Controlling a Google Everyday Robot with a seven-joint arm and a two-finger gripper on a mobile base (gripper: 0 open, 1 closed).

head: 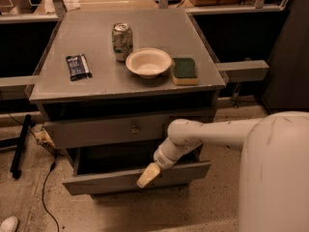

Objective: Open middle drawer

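Camera view: a grey cabinet [159,30] fills the centre of the frame. The middle drawer [96,181] sits low in the frame and is pulled out toward the viewer, with its dark inside showing behind the grey front. Above it, the upper drawer front [91,132] is flush, with a small knob [135,129] at its centre.

The gripper [147,175], cream-coloured at its tip, is at the top edge of the middle drawer's front, a little right of its centre. Whether it is apart, together or clamped on something cannot be told. The white arm [212,132] reaches to it from the robot's body [277,178] at lower right.

On the cabinet top stand a soda can [121,41], a cream bowl [148,62] just right of it, and a green-topped sponge [185,70] touching the bowl's right rim. A dark snack packet [78,66] lies at the left. A cable [47,192] trails over the floor at lower left.
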